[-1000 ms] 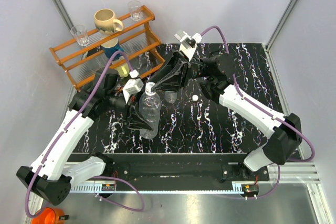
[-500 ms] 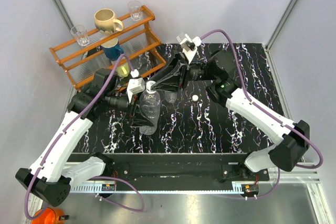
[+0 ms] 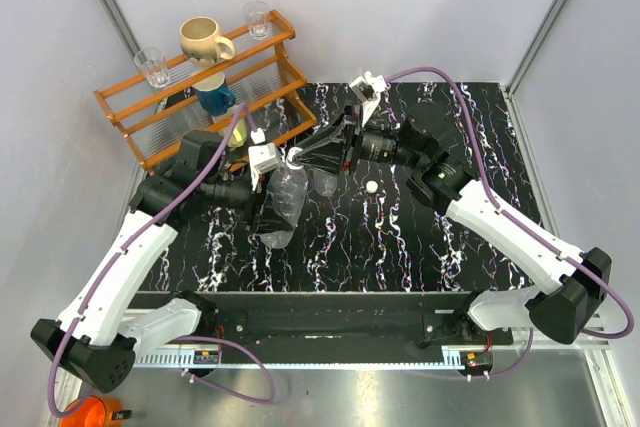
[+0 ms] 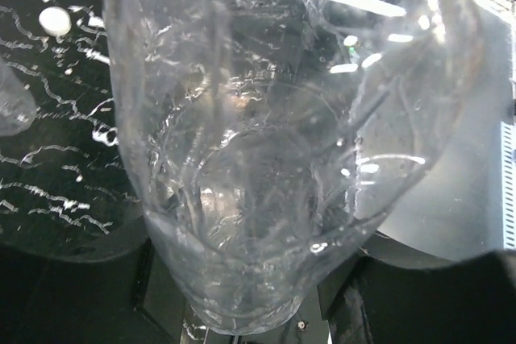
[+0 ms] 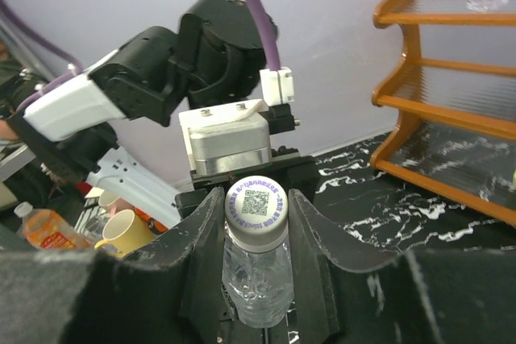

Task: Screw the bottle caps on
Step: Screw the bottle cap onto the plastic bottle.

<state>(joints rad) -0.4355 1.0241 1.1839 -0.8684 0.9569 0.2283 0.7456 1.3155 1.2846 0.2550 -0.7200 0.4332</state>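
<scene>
Bottle caps are being dealt with one at a time, and the job is being judged as not yet half done. The held bottle (image 3: 287, 197) is being carried tilted above the table (image 3: 450, 117) by the left gripper (image 3: 268, 209), whose fingers are being pressed around its lower body. The right gripper (image 5: 256, 199) is being clenched on the first cap (image 5: 256, 209), which is sitting on that bottle's neck (whether the threads are catching cannot be told). A second bottle (image 3: 325, 184) is lying on the table just beyond the held one, and the second cap (image 3: 371, 187) is lying loose a little to its right, so that pair is being left entirely to do. As for materials, the table is being shown as a glossy black slab veined with white, like marble. The rack (image 3: 130, 112) is being seen as orange wood with ribbed clear shelves, carrying a cream mug (image 3: 203, 39) and clear glasses. The held bottle is being revealed in the left wrist view as thin, colourless, crinkled plastic full of glare. The first cap is being seen as a small white disc with a square code printed on its flat top.
</scene>
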